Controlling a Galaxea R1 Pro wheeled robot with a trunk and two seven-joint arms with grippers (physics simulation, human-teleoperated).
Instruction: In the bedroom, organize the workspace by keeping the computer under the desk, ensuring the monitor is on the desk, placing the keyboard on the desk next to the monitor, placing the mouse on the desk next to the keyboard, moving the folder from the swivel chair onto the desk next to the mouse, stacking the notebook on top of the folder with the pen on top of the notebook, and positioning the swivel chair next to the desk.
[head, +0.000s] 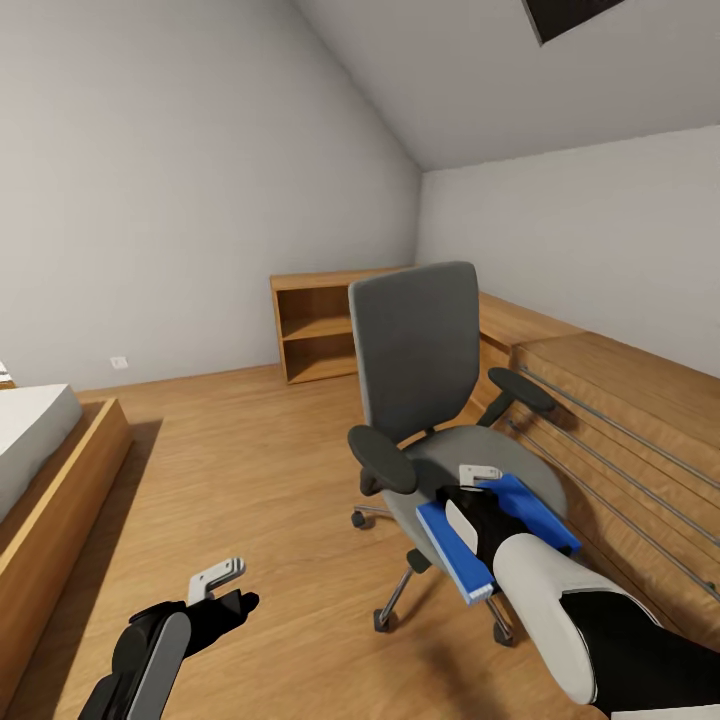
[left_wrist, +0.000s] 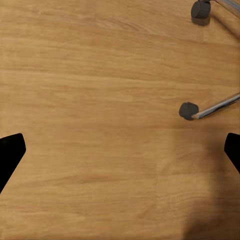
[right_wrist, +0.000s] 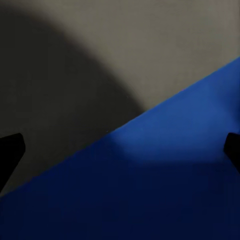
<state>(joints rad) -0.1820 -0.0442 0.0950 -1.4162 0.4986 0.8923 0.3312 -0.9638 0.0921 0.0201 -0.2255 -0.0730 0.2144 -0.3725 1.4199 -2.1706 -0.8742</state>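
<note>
The grey swivel chair (head: 415, 350) stands on the wood floor of the bedroom, facing me. On its seat lies the bright blue folder (head: 540, 515), with one corner past the seat's front edge. My right gripper (head: 478, 490) is directly over the folder, open. In the right wrist view its dark fingertips (right_wrist: 10, 152) sit wide apart above the folder (right_wrist: 150, 185) and the grey seat (right_wrist: 100, 65). My left gripper (head: 225, 585) hangs open and empty low over the floor, to the left of the chair's base.
A light oak low cabinet (head: 320, 330) stands against the back wall behind the chair. A bed in a wood frame (head: 40, 450) is at the left. A stepped wooden platform with metal rails (head: 620, 400) runs along the right. Chair castors (left_wrist: 188, 110) are near my left gripper (left_wrist: 120, 155).
</note>
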